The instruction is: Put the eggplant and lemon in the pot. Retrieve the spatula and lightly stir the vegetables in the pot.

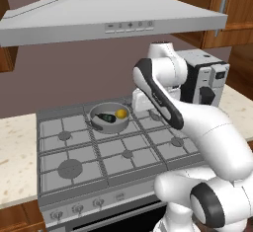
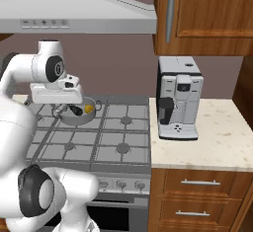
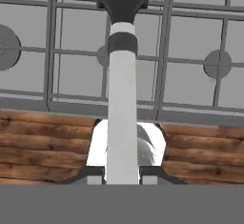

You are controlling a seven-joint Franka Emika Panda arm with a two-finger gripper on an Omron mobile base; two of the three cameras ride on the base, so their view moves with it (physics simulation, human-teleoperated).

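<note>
The spatula (image 3: 122, 99) runs up the hand view with its black blade cut off at the top edge, and the claw (image 3: 122, 173) is clamped tight on its handle above the stove (image 3: 190, 42). One eggplant (image 1: 105, 118) and one lemon (image 1: 120, 113) lie side by side in the single pot (image 1: 109, 125) on a back burner, partly hidden behind the arm in the right base view.

A home kitchen is showing here: a gas stove (image 1: 118, 149) with grey grates is sitting under a range hood (image 1: 111, 16), wooden cabinets (image 2: 207, 16) are hanging above, and a coffee machine (image 2: 179, 97) is standing on the speckled desk (image 2: 217, 139).
</note>
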